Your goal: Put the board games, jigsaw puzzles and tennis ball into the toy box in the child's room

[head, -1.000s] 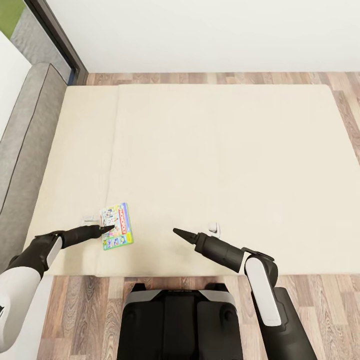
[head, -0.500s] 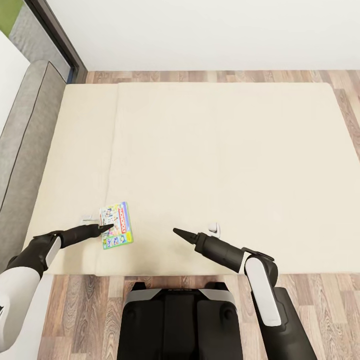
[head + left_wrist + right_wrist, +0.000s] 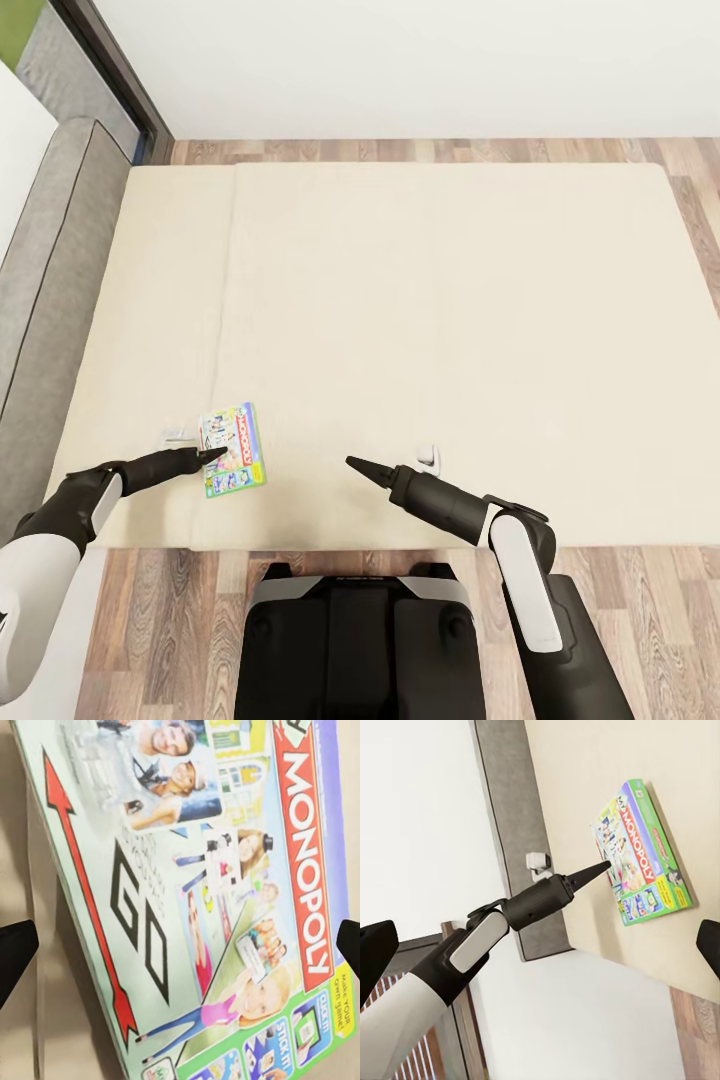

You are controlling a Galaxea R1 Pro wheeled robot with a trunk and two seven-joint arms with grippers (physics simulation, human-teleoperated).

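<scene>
Lying flat on the beige mattress of the bed (image 3: 400,300), the Monopoly box (image 3: 233,450) sits near the front edge on the robot's left side, its long side running away from the robot. The left end effector (image 3: 215,455) reaches in from the left and its tip is at the box's left edge, over the printed lid; from the head view its fingers look drawn to a point, while the left wrist view shows two dark fingertips (image 3: 16,952) far apart at the picture's edges with the box's lid spread between them, so the fingers stand spread over the box without gripping it. The right wrist view also shows the left arm's tip at the box edge. The right end effector (image 3: 352,462) hovers over bare mattress, well apart from the box; its fingers are spread and hold nothing. A grey headboard (image 3: 50,300) runs along the bed's left side, and wood-plank floor (image 3: 160,620) shows in front of the bed beside the robot's dark base (image 3: 360,650).
</scene>
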